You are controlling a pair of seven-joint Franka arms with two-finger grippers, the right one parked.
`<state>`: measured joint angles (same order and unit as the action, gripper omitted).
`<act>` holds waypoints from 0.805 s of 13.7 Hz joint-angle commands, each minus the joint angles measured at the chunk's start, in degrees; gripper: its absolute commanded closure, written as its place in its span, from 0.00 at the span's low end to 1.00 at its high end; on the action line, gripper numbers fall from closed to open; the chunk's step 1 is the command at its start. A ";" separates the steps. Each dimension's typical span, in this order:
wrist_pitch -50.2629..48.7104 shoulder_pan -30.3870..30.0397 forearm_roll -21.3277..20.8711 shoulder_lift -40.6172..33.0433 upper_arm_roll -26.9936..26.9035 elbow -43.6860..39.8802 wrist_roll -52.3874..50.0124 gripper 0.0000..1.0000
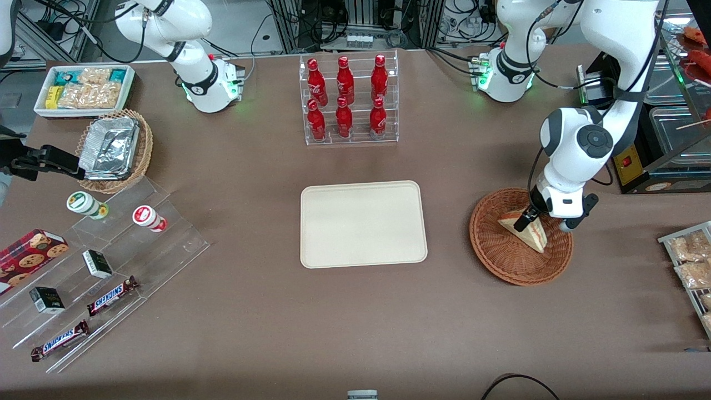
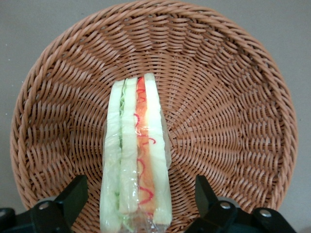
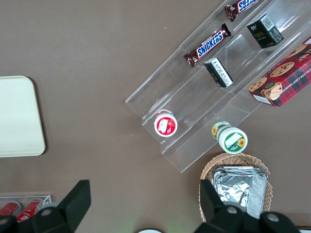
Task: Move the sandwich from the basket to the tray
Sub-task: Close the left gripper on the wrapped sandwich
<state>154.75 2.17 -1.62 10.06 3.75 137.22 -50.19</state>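
Note:
The sandwich (image 1: 526,233) is a clear-wrapped wedge of white bread with red-orange and green filling, lying in the reddish-brown woven basket (image 1: 500,265) toward the working arm's end of the table. My left gripper (image 1: 543,223) hangs low over the basket and is open. In the left wrist view the sandwich (image 2: 136,150) lies between the two black fingers (image 2: 73,196), with a gap to each, on the basket's weave (image 2: 228,111). The cream-beige tray (image 1: 364,224) lies flat at the table's middle, beside the basket; its corner also shows in the right wrist view (image 3: 19,116).
A clear rack of red bottles (image 1: 350,100) stands farther from the front camera than the tray. Toward the parked arm's end are a stepped acrylic display (image 1: 111,261) with snacks, a light wicker basket of foil trays (image 1: 114,150) and a white snack bin (image 1: 84,90). A snack rack (image 1: 691,261) sits at the working arm's table edge.

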 commanded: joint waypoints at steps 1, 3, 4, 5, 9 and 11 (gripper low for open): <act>2.13 -0.33 -0.67 0.75 0.29 -0.11 -1.75 0.42; 2.13 -0.33 -0.66 1.36 0.29 -0.29 -1.84 1.00; 1.79 -0.15 -0.66 1.36 0.29 -0.55 -1.75 1.00; 1.70 -0.24 -0.66 1.01 0.29 -0.64 -1.49 1.00; -2.15 0.11 -0.84 -3.02 0.29 -1.43 -0.79 1.00; -14.24 0.55 -0.93 -7.32 0.56 -5.80 -0.61 1.00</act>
<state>149.91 2.25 -1.62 8.12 4.02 134.27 -50.38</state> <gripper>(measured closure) 0.762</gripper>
